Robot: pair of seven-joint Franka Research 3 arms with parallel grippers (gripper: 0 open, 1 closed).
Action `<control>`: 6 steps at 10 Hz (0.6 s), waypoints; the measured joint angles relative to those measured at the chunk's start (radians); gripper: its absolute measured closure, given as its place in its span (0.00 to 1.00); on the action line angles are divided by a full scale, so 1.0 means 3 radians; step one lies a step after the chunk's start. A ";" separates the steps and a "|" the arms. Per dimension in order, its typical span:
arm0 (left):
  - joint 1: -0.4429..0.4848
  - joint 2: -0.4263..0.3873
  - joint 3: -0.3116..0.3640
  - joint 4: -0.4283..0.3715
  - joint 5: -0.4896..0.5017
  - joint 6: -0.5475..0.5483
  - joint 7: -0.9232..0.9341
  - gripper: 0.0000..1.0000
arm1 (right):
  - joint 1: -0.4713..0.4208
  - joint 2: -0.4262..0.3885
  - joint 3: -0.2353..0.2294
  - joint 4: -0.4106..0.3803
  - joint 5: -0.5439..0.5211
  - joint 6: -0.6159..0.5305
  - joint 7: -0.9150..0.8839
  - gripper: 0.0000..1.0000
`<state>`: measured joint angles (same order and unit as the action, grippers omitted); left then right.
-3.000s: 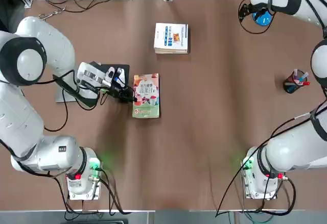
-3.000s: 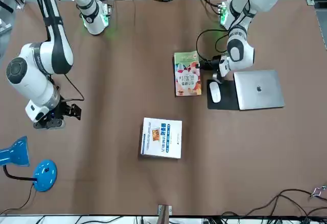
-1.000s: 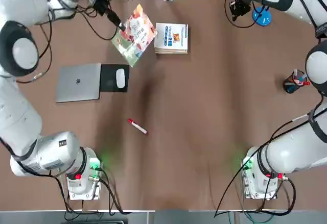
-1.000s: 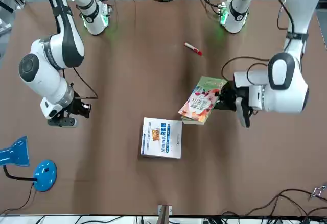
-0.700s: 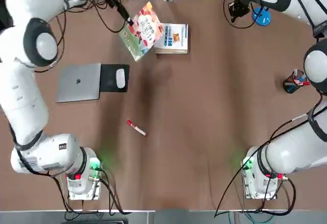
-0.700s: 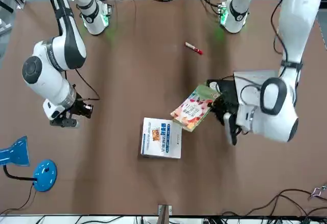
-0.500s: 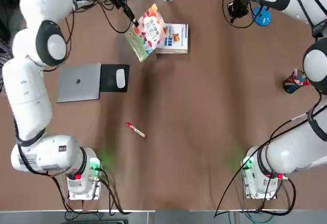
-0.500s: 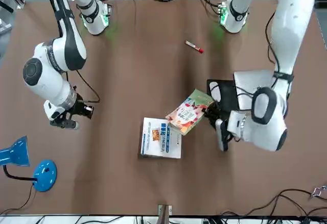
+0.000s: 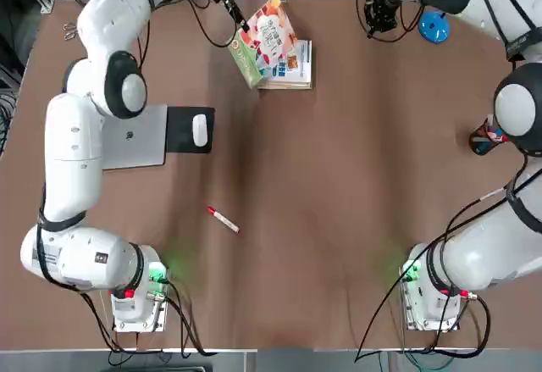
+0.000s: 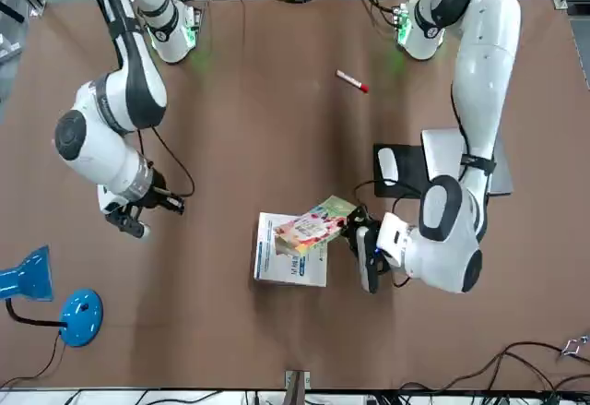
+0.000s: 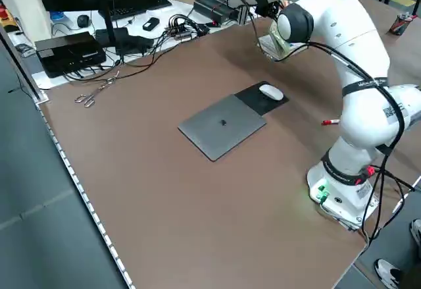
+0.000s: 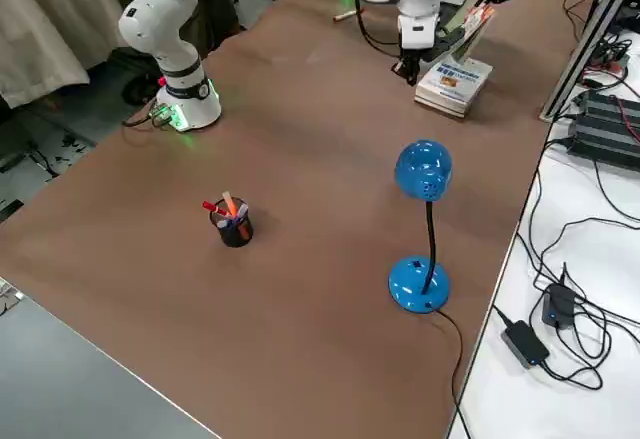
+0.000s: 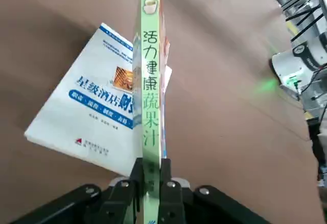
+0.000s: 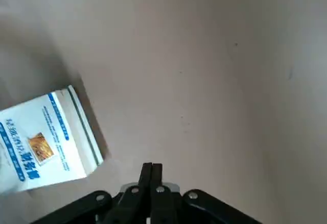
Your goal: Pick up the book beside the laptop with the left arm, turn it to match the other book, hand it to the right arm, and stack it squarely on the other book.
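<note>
The book [image 9: 266, 40] is held tilted above the near-left part of the other book [image 9: 291, 63], which lies flat on the table [image 9: 339, 186] at the far side. The laptop [image 9: 135, 137] is placed nearer the robot on the left, with a mouse pad [image 9: 179, 130] directly to its right and a marker [image 9: 223, 219] nearer still.

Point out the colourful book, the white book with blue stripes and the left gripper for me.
colourful book [image 9: 269, 37], top view, middle of its illustrated cover.
white book with blue stripes [image 9: 295, 60], top view, the uncovered part of its cover.
left gripper [image 13: 151, 169], left wrist view, between its fingertips at the book's spine.
</note>
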<state>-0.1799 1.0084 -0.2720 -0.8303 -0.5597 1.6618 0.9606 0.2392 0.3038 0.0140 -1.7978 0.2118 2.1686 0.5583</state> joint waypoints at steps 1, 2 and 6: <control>-0.0074 0.0058 0.0035 0.0071 0.0002 0.0009 0.0029 0.85 | 0.0039 0.0062 0.0000 0.0056 0.0007 0.0000 0.0128 0.99; -0.0127 0.0109 0.0051 0.0093 0.0002 0.0035 0.0085 0.85 | 0.0080 0.0117 0.0000 0.0103 0.0050 0.0003 0.0243 1.00; -0.0223 0.0272 0.0210 0.0123 0.0003 0.0305 0.0343 0.85 | 0.0330 0.0368 0.0002 0.0450 0.0173 0.0008 0.1083 0.99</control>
<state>-0.2467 1.0899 -0.2091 -0.7933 -0.5588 1.7533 1.0635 0.3382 0.4142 0.0147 -1.6629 0.2636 2.1711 0.8831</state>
